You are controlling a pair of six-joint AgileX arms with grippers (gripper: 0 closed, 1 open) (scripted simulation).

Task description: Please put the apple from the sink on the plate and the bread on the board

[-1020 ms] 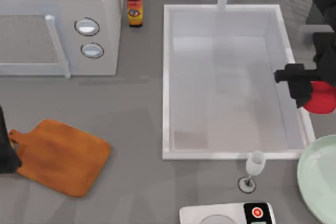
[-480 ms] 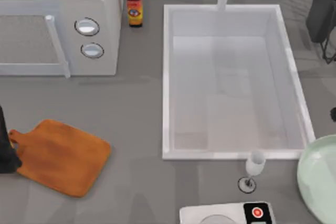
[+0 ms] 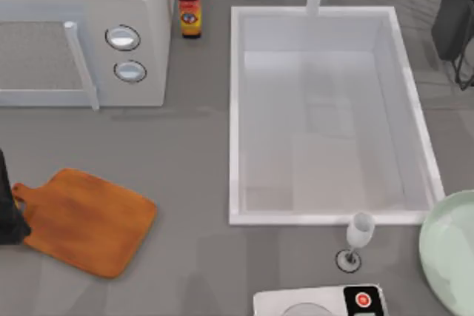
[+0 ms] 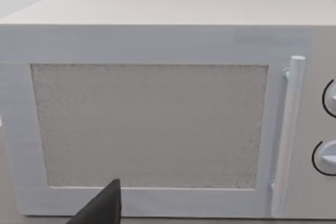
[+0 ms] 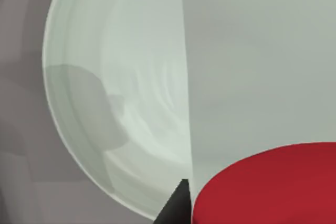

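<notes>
The sink (image 3: 329,112) sits right of the middle of the grey surface (image 3: 185,153), its white basin bare inside, with the faucet rising from the far rim. The board (image 3: 85,220) lies flat at the near left, handle stub toward the left edge, nothing resting on it. The left arm is parked at that left edge, its dark body just beside the stub. Its wrist camera faces the front of the microwave (image 4: 157,119); a dark tip of the left tool (image 4: 102,208) pokes in low, and I cannot tell whether that tool is spread or pressed together.

The right arm is out of sight in the top view. Its wrist camera looks down on the plate (image 5: 126,93) — the apple (image 5: 268,187) hangs close under the lens above the plate, red and rounded, with one dark fingertip (image 5: 176,205) of the right tool touching its side. The tool holds the apple. In the top view the plate's rim curves in at the near right corner.

A wine glass (image 3: 358,238) stands just in front of the sink, between it and a white scale (image 3: 322,303). A sauce bottle (image 3: 189,4) stands between microwave and sink.
</notes>
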